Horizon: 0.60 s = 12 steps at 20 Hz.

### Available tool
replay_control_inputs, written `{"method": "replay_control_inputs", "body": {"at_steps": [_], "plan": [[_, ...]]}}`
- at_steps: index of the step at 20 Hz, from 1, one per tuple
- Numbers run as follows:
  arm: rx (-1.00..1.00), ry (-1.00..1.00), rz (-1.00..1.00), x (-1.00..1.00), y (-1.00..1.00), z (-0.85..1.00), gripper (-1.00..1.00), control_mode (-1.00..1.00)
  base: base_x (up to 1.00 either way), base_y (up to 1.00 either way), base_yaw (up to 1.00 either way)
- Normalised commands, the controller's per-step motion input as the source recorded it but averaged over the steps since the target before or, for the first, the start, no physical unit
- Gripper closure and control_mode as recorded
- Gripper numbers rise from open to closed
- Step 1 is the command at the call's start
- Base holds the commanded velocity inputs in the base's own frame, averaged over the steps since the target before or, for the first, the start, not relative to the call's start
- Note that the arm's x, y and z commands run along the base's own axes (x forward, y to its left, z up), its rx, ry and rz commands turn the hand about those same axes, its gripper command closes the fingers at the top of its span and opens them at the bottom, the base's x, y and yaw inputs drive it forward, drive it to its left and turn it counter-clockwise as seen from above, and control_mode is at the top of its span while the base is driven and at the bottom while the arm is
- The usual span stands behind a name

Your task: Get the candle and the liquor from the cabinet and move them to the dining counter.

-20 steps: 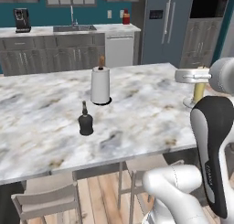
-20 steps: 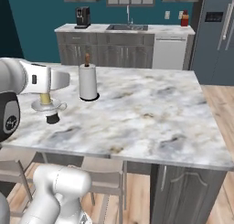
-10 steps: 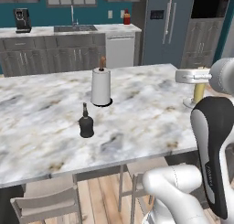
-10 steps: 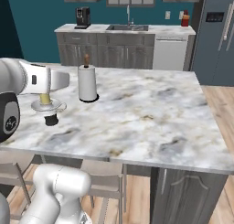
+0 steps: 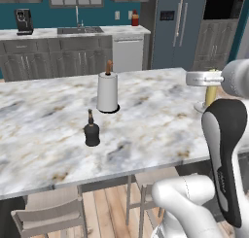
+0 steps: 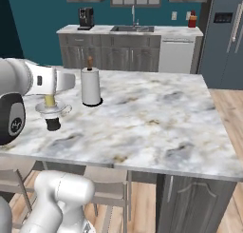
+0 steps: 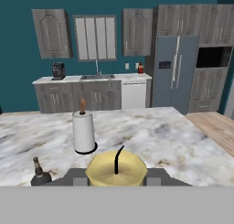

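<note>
Candle (image 7: 116, 169): pale-yellow, in white holder, pinched between gripper (image 7: 116, 178) jaws above marble tabletop (image 5: 146, 120). Liquor bottle (image 5: 91, 131): upright on tabletop, near paper-towel roll (image 5: 107, 91).

The dining counter (image 5: 146, 130) carries the liquor (image 5: 91, 130) and a paper-towel roll (image 5: 107, 92); the candle (image 6: 50, 106) is held above it.

Dining counter (image 5: 160, 120) polished marble; liquor (image 5: 91, 132) glossy black; candle (image 7: 116, 168) waxy.
</note>
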Motion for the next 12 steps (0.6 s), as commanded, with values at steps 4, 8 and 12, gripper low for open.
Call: {"method": "replay_control_inputs", "body": {"at_steps": [4, 8, 12], "plan": [[0.02, 0.0, 0.09, 0.82, -0.34, -0.03, 1.0, -1.0, 0.0, 0.0, 0.0], [0.02, 0.0, 0.13, 0.9, -0.23, -0.16, 1.0, -1.0, 0.0, 0.0, 0.0], [0.0, 0.0, 0.21, 0.82, 0.0, -0.36, 1.0, -1.0, 0.0, 0.0, 0.0]]}}
